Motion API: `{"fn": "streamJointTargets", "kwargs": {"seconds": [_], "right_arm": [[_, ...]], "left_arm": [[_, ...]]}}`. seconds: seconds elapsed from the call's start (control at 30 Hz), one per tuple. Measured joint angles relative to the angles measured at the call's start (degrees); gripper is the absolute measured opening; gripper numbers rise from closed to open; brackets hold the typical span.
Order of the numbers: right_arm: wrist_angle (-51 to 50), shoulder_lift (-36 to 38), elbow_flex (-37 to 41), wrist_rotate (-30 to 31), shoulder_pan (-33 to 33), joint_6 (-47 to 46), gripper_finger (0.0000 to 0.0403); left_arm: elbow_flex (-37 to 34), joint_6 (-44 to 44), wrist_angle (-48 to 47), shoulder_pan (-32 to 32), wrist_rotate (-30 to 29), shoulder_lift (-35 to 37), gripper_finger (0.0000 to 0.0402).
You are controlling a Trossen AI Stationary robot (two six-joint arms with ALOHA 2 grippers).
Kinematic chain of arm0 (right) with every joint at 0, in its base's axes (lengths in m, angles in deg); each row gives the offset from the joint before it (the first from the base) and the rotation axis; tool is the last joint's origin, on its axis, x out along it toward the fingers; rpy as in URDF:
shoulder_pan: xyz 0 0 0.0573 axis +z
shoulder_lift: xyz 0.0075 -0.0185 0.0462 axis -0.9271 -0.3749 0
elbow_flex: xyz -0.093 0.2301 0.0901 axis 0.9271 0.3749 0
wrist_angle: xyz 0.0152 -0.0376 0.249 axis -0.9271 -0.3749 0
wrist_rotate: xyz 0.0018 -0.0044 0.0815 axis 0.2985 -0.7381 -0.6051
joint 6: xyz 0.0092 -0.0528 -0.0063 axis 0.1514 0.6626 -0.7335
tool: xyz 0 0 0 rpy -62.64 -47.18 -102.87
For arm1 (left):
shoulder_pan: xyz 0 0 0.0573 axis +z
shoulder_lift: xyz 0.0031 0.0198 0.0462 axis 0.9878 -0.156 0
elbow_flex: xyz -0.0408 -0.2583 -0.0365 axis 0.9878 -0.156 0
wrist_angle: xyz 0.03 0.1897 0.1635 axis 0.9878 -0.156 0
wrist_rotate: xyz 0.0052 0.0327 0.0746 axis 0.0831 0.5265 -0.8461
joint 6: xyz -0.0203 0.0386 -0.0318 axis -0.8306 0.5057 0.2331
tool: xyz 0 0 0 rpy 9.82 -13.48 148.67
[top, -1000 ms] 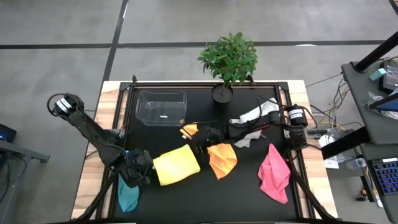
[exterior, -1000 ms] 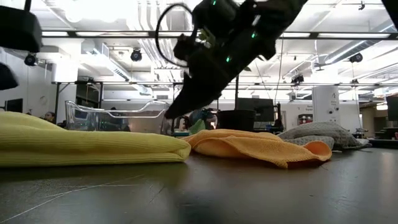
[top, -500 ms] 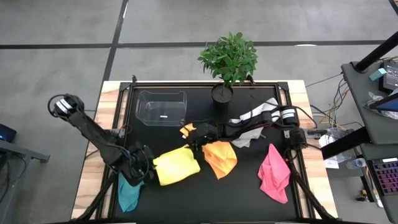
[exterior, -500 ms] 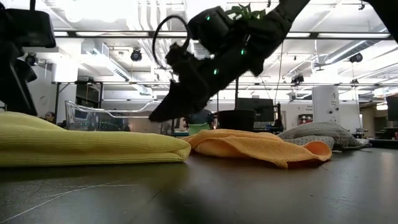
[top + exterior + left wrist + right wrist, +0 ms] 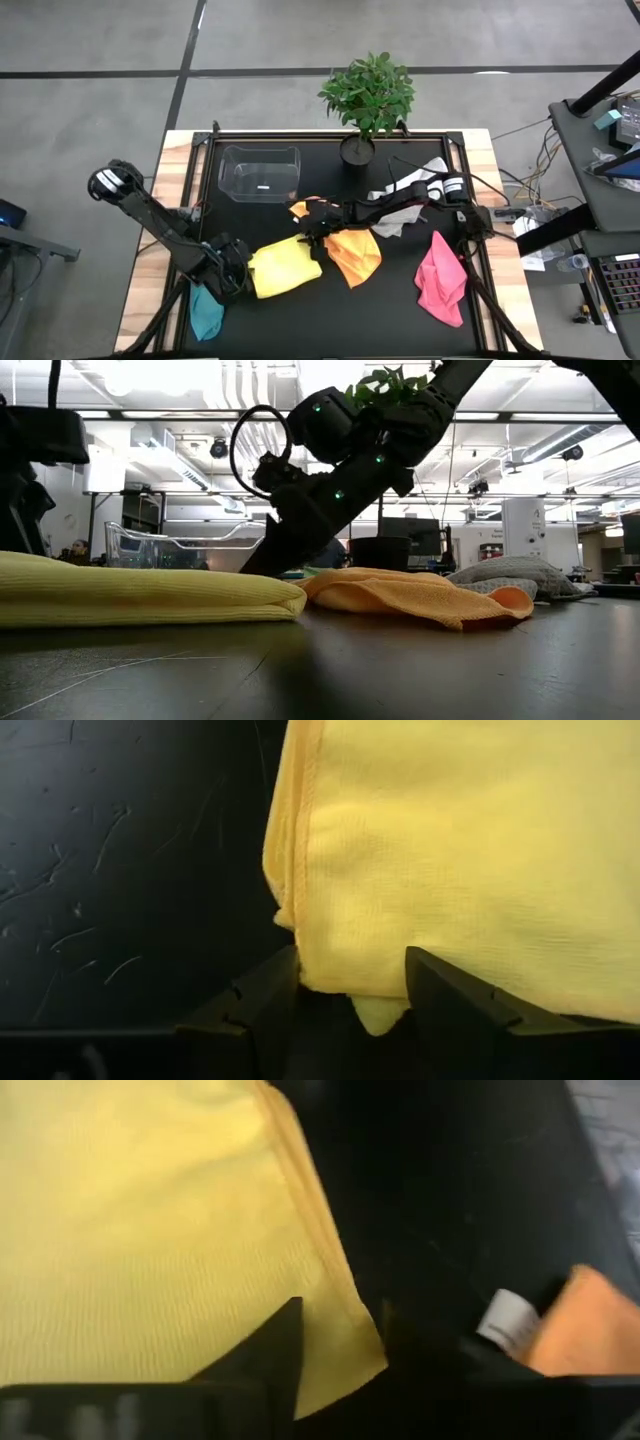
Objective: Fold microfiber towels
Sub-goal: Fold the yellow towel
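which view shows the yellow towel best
The high view: the whole yellow towel shows, between both end effectors. The low view shows only its edge; the wrist views show just its corners.
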Motion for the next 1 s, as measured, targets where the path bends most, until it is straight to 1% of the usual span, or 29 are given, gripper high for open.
{"fn": "streamJointTargets", "kwargs": {"seconds": [0.1,0.17,0.2,0.3,0.37,0.5,0.57,0.67,0.73,0.9,1.0], "right_arm": [[-0.3,0.0,0.0,-1.1,0.0,0.6,0.0069],[-0.3,0.0,0.0,-1.1,0.1,1.0,0.003],[-0.4,0.0,0.0,-1.1,0.1,1.4,0.002],[-1.2,0.3,0.0,-1.1,0.4,1.6,0.0014],[-2.5,1.0,0.0,-1.1,0.9,2.1,0.0011],[-4.7,3.1,0.0,0.6,2.0,2.8,0.0009],[-5.9,4.0,0.0,2.6,2.7,3.7,0.0009],[-7.8,4.8,0.1,6.7,3.6,4.8,0.0009],[-8.5,5.0,0.1,8.9,3.9,4.9,0.0009],[-9.9,4.9,0.2,11.6,4.2,4.6,0.0009],[-9.9,4.8,0.3,12.0,4.2,4.0,0.0009]], "left_arm": [[0.0,1.0,-0.2,0.0,-0.1,-1.1,0.0135],[0.0,1.3,-0.9,0.0,-0.5,-1.7,0.0106],[0.0,1.6,-1.0,0.0,-0.9,-2.0,0.0089],[0.3,3.2,-2.4,0.0,-2.6,-2.0,0.0028],[1.1,4.0,-5.6,0.0,-3.0,-1.3,0.0008],[3.4,4.0,-14.1,0.0,-3.3,0.9,0.0008],[3.8,3.9,-16.0,0.0,-5.3,1.6,0.0003],[3.8,3.9,-16.0,0.0,-9.3,2.3,0.0002],[3.8,3.9,-15.9,0.0,-10.6,2.2,0.0001],[2.7,3.8,-13.6,0.2,-12.3,0.9,0.0],[1.6,3.8,-11.6,0.9,-14.0,-0.5,0.0]]}}
